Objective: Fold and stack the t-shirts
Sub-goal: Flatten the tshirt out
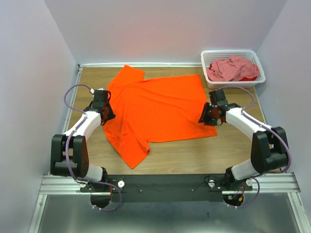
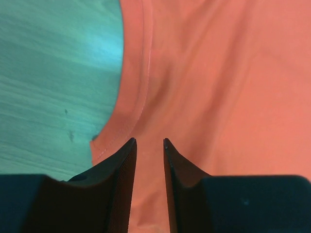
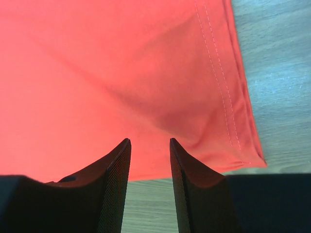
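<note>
The bright orange t-shirt (image 1: pixel 155 109) lies spread flat on the wooden table (image 1: pixel 194 150), sleeves to the left and hem to the right. My left gripper (image 1: pixel 109 115) is at the shirt's left edge by the neckline. In the left wrist view it (image 2: pixel 149 141) is open by a narrow gap just above the orange cloth (image 2: pixel 218 97), next to the collar band (image 2: pixel 133 87). My right gripper (image 1: pixel 203 118) is at the hem edge. In the right wrist view it (image 3: pixel 149 141) is open over the shirt's edge (image 3: pixel 97 73), near a hem corner (image 3: pixel 243 150). The dusty pink shirt (image 1: pixel 231 68) lies crumpled in the basket.
The white lattice basket (image 1: pixel 210 54) stands at the back right corner, with a bit of red cloth (image 1: pixel 250 77) under the pink shirt. Grey walls close in the table on the left, back and right. Bare wood shows in front of the shirt.
</note>
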Controlling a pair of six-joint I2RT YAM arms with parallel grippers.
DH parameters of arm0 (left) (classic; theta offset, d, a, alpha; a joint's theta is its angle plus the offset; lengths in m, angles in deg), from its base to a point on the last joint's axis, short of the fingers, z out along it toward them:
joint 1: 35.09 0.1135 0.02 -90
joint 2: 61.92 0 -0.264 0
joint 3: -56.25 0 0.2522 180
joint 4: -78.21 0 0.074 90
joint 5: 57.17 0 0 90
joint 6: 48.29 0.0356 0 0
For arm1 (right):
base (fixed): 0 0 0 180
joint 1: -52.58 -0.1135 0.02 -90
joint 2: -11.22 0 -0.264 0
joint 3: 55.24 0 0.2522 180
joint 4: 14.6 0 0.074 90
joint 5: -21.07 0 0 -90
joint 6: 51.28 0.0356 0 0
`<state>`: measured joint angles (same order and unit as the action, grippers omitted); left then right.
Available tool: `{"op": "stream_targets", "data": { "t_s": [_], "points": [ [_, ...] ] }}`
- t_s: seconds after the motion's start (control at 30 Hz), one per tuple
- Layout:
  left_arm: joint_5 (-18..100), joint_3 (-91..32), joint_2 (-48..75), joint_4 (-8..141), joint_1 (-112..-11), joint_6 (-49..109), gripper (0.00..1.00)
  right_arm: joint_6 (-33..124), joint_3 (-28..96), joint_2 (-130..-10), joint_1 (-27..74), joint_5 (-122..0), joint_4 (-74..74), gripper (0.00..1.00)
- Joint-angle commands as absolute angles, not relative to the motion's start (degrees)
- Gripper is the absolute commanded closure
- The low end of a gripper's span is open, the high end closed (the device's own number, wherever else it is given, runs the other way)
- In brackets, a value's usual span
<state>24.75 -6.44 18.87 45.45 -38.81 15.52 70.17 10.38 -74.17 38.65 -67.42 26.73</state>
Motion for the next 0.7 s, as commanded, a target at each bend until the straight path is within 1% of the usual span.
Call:
{"op": "stream_targets", "data": {
  "t_s": [0.0, 0.13, 0.2, 0.43, 0.53, 0.67],
  "points": [
    [25.5, -6.1, 21.6, 41.8, -38.6, 14.6, 0.66, 69.8, 10.4, -74.7, 38.3, -68.6, 25.1, 0.55],
    [25.2, -4.5, 21.9, 40.6, -38.6, 14.6, 0.66, 69.9, 9.9, -74.7, 38.3, -68.6, 24.9, 0.55],
    [24.0, -4.4, 22.8, 40.1, -38.4, 14.2, 0.66, 69.8, 9.6, -74.7, 38.3, -71.1, 24.9, 0.54],
    [23.3, -8.7, 27.7, 35.1, -38.4, 14.4, 0.67, 69.2, 8.4, -74.0, 38.3, -72.7, 24.9, 0.54],
    [21.0, -10.3, 31.5, 32.9, -38.3, 14.3, 0.68, 69.0, 8.1, -73.8, 38.3, -73.6, 24.9, 0.54],
    [18.8, -10.9, 31.9, 31.1, -38.2, 13.1, 0.68, 68.9, 7.4, -73.0, 38.4, -75.4, 25.0, 0.54]
  ]
}}
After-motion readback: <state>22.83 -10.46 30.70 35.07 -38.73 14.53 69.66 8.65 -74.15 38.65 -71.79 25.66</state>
